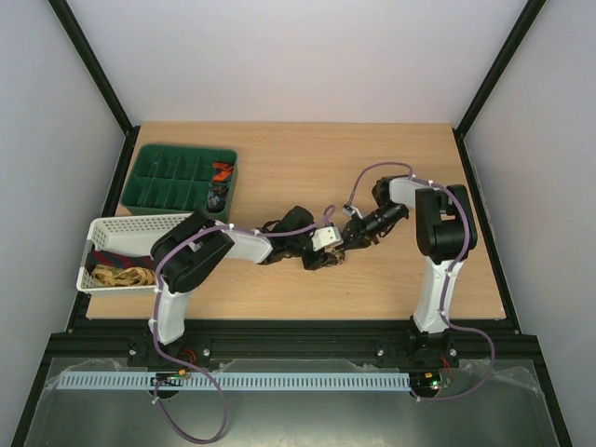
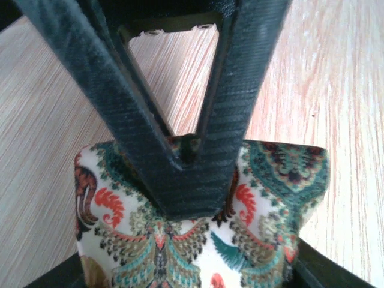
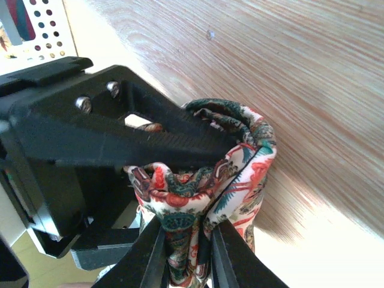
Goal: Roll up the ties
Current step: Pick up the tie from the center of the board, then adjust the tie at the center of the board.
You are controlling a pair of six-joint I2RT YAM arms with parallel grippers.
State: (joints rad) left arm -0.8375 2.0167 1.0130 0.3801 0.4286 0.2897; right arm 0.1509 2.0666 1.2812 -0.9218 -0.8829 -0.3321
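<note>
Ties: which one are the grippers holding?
The paisley tie, clamped by left gripper and right gripper; the others sit in the white basket and green tray.

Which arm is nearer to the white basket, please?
Left. The left arm crosses over the right end of the white basket in the top view; the right arm stands across the table, reaching only to the patterned tie at the centre.

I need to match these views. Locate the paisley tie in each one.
Top external: paisley tie mid-table, small and mostly hidden.
Left wrist: lower centre, spread across the bottom of the picture.
Right wrist: centre down to the bottom edge.
Shared landmark: the wooden table beneath it in all three views.
</note>
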